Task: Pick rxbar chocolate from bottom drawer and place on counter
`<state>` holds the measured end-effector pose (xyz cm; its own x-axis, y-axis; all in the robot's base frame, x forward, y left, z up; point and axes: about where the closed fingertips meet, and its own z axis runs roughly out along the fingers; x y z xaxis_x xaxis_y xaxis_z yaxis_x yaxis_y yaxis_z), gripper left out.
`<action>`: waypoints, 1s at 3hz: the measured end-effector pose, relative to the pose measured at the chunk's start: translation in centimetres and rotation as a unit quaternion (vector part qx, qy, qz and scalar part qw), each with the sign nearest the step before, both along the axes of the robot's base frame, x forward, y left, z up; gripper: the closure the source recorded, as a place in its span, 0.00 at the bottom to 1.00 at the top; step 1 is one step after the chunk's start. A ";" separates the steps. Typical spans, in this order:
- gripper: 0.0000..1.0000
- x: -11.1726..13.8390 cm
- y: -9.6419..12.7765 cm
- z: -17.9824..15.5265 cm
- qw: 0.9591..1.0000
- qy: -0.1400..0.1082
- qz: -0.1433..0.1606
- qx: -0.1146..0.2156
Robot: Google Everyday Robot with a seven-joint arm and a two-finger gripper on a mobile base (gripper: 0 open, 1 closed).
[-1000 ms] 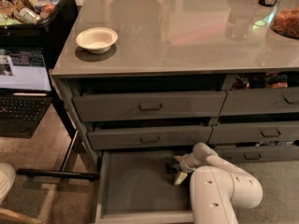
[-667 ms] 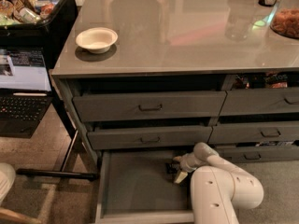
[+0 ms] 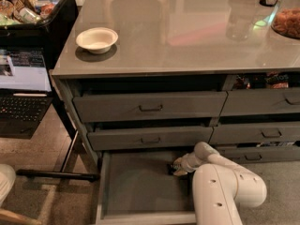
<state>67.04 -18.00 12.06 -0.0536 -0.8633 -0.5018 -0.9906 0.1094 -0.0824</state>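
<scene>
Rxbar chocolate (image 3: 170, 168) shows to me only as a small dark shape right against the left side of the gripper (image 3: 180, 167). Both sit low in the back right corner of the bottom drawer (image 3: 136, 186). I cannot tell whether the gripper is apart, together or clamped on the rxbar chocolate; the two look to be touching, and I can say no more than that.

The drawer stands pulled out, and its flat grey floor spreads to the left of the gripper and in front of it. The white arm (image 3: 227, 191) reaches in from the gripper's right, bending over the drawer's right side. Directly above the gripper are two upper drawers (image 3: 150, 104) with dark bar handles, and over them lies the glossy counter (image 3: 187, 36).

On that counter, far above and left of the gripper, sits a white bowl (image 3: 97, 39). Far above and to the right stands a jar of orange snacks (image 3: 287, 20). Well apart to the gripper's left, beyond the cabinet, an open laptop (image 3: 23, 86) glows.
</scene>
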 end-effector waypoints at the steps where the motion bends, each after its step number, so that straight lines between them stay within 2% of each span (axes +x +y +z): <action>1: 1.00 -0.2 -0.2 -0.4 1.000 -0.005 -0.003 0.006; 2: 1.00 -0.2 -0.2 -0.2 1.000 -0.005 -0.003 0.006; 3: 1.00 -1.1 -0.9 0.9 1.000 -0.017 0.001 0.013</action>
